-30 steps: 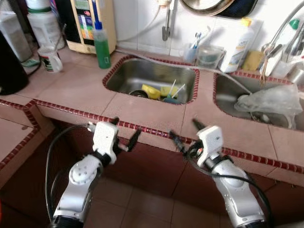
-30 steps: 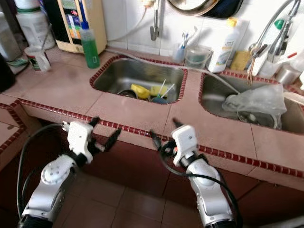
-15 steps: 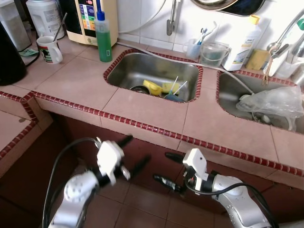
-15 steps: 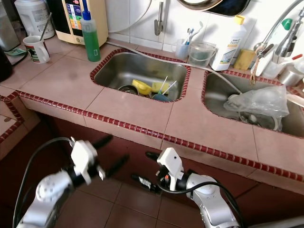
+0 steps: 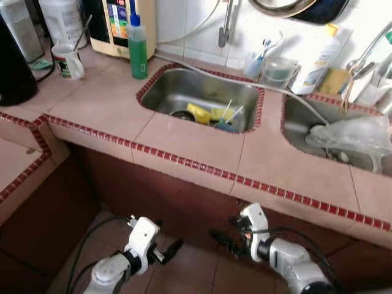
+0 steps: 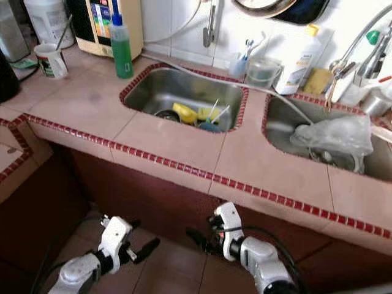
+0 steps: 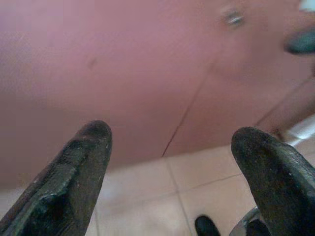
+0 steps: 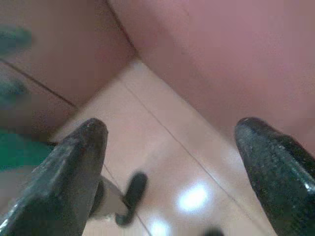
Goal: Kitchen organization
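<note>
1. Pink-tiled and trimmed with a line of small dark-red tiles, the kitchen bench (image 5: 184, 138) runs across the head views, with a white tiled wall behind it and a reddish tiled floor (image 5: 190, 269) below its front.

2. Set into the bench are two steel basins. The left sink (image 5: 199, 98) holds a yellow sponge (image 5: 196, 114), a second yellow piece beside it, a small blue item and two thin pale sticks leaning up from them — all gathered at the basin's front right corner, near a dark drain.

3. The right sink (image 5: 306, 125) carries a crumpled clear plastic bag (image 5: 352, 135) that spills over most of the basin.

4. Along the back edge between the basins stand a cup with toothbrushes (image 5: 254, 61), a clear tub (image 5: 278, 70), a white bottle with a yellow cap (image 5: 318, 58) and a yellow sponge block (image 5: 334, 79).

5. At the back left corner stand a green bottle with a blue cap (image 5: 137, 49), a cream appliance with a printed panel (image 5: 119, 24), a white mug (image 5: 66, 60) with a spoon in it and a large white jar (image 5: 61, 18); a black rounded object sits at the left edge.

6. A chrome tap (image 5: 361, 55) rises at the back right corner.

7. Both arms are low, in front of the bench face and above the floor. The left gripper (image 5: 162, 248) has its two black fingers (image 7: 74, 172) spread wide with nothing between them.

8. The right gripper (image 5: 223, 236) is likewise spread wide and empty — its fingers (image 8: 74, 167) frame floor tiles and the bench front.
</note>
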{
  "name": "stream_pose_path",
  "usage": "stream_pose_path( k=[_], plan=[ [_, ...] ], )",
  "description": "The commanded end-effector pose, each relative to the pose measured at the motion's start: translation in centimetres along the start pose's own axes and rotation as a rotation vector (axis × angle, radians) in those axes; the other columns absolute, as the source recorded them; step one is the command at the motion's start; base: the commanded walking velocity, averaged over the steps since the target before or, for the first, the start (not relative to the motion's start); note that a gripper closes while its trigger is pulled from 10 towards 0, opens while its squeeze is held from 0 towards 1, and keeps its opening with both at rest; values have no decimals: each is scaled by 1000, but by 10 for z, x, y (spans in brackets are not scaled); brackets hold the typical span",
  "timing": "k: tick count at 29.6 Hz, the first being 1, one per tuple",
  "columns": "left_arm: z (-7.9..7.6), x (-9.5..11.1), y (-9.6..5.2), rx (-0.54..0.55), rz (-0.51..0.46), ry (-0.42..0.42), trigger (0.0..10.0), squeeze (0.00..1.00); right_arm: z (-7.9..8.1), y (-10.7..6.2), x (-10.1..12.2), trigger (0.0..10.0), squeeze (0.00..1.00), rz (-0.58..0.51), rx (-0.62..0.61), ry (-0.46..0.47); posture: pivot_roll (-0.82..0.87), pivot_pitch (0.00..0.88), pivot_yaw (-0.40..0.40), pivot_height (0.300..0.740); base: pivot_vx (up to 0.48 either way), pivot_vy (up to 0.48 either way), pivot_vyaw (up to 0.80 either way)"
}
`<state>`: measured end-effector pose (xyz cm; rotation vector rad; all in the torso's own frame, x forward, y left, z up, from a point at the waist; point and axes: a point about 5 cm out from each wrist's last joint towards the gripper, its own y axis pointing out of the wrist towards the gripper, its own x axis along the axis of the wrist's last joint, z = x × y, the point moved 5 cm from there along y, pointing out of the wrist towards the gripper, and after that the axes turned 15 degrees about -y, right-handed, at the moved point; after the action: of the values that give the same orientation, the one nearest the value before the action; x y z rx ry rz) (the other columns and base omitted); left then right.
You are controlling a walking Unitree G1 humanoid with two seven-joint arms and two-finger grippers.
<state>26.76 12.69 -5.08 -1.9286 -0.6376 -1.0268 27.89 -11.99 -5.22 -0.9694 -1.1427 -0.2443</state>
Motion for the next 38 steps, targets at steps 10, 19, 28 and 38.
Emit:
stream_pose_path(
  k=[10, 19, 28, 38],
  plan=[
    [24, -87, -26, 363, 315, -142, 10000, 0, -6, -34, -96, 10000, 1000, 344, -322, 110, 3, 17, -43, 740, 0, 0, 0],
    [17, -110, -35, 415, 377, -185, 10000, 529, -3, -63, -135, 10000, 0, 473, -458, 169, -21, 15, -20, 740, 0, 0, 0],
    [13, -108, -30, 411, 373, -197, 10000, 0, 2, -70, -146, 10000, 0, 499, -490, 185, -32, 8, -6, 740, 0, 0, 0],
    [7, -110, -28, 394, 380, -182, 10000, 0, 14, -66, -150, 10000, 0, 526, -478, 184, -51, 7, 3, 740, 0, 0, -61]
  ],
)
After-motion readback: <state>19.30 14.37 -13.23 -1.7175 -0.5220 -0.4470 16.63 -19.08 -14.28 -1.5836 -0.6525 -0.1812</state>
